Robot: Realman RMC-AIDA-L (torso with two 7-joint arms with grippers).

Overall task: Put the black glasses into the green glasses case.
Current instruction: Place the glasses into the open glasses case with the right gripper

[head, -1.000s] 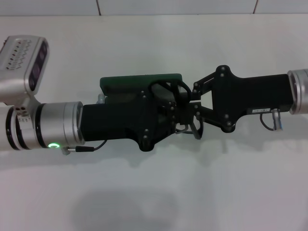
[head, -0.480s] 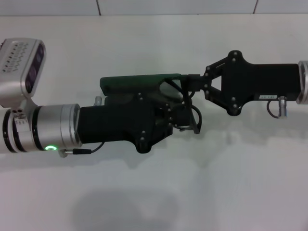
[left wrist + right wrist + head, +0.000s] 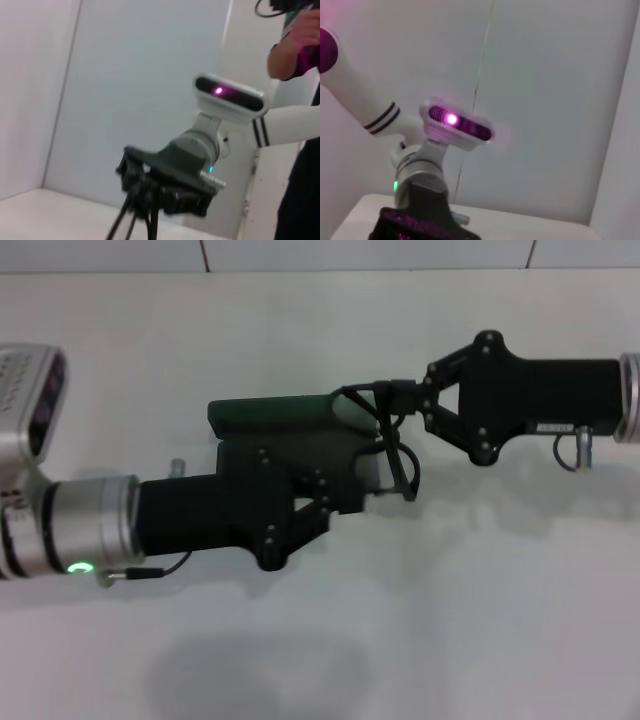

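Observation:
In the head view the green glasses case (image 3: 268, 413) lies at the table's middle with its lid raised; my left gripper (image 3: 366, 480) hangs over it and hides its tray. My right gripper (image 3: 393, 396) reaches in from the right and is shut on the black glasses (image 3: 402, 462). The thin frame hangs from its fingertips just off the right end of the case. The left gripper's tip is close beside the hanging frame. The left wrist view shows the right gripper (image 3: 165, 185) with thin black stems (image 3: 125, 222) dangling under it.
The white table (image 3: 470, 610) lies all around the case, with a tiled wall behind it. A person's arm (image 3: 295, 40) shows at the edge of the left wrist view. The right wrist view shows my left arm and its lit camera (image 3: 455, 122).
My right gripper has shut on the glasses and drawn up and back to the right. My left arm has pulled back to the left, away from the glasses.

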